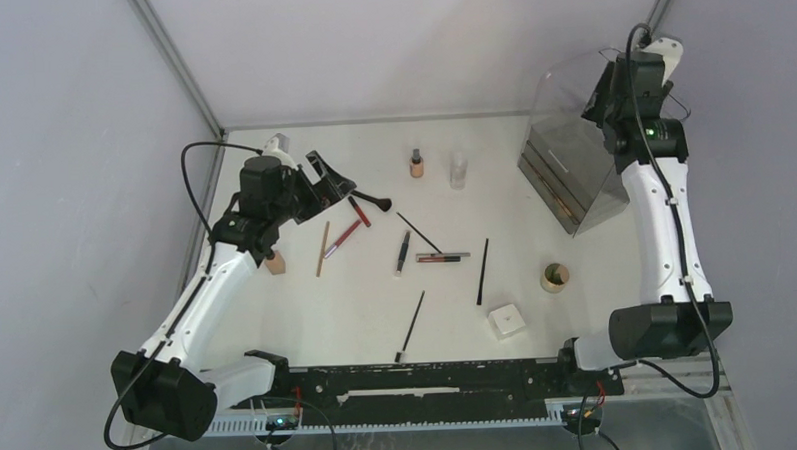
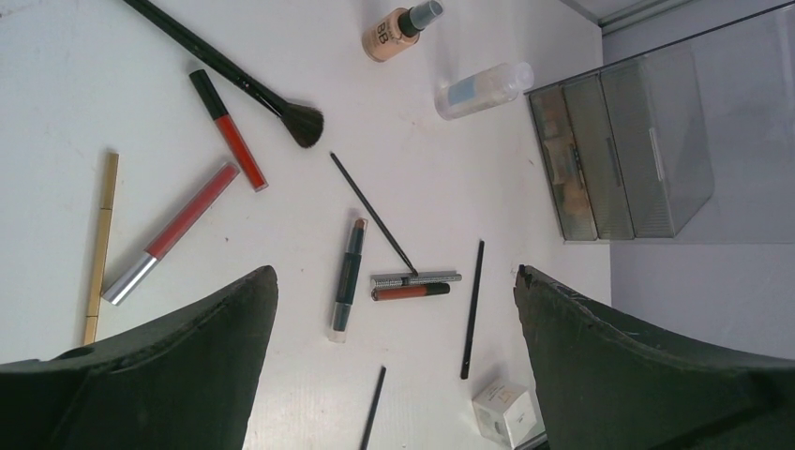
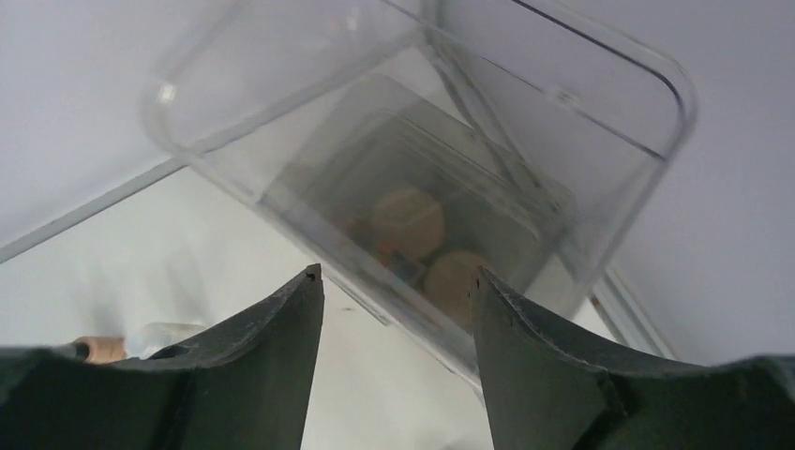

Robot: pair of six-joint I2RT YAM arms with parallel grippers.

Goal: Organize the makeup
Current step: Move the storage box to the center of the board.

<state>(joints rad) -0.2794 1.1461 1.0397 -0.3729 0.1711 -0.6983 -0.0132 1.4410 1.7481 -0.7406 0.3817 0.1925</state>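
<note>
The makeup lies scattered on the white table: a black fan brush (image 1: 374,199), red lip sticks (image 1: 342,237), a gold pencil (image 1: 322,249), a tan dark-capped bottle (image 1: 416,164), black pencils (image 1: 482,271), a white box (image 1: 506,320) and a round tan open cup. My left gripper (image 1: 323,178) hovers open at the back left, above the table with nothing between its fingers (image 2: 225,347). My right gripper (image 3: 398,272) is open and empty above the clear bin (image 3: 562,94), where two tan puffs (image 3: 408,220) lie inside.
The clear bin (image 1: 572,159) with its drawers stands at the back right against the wall. A clear bottle (image 1: 459,170) stands beside the tan one. A small tan item (image 1: 275,262) sits under the left arm. A black rail (image 1: 420,379) runs along the near edge.
</note>
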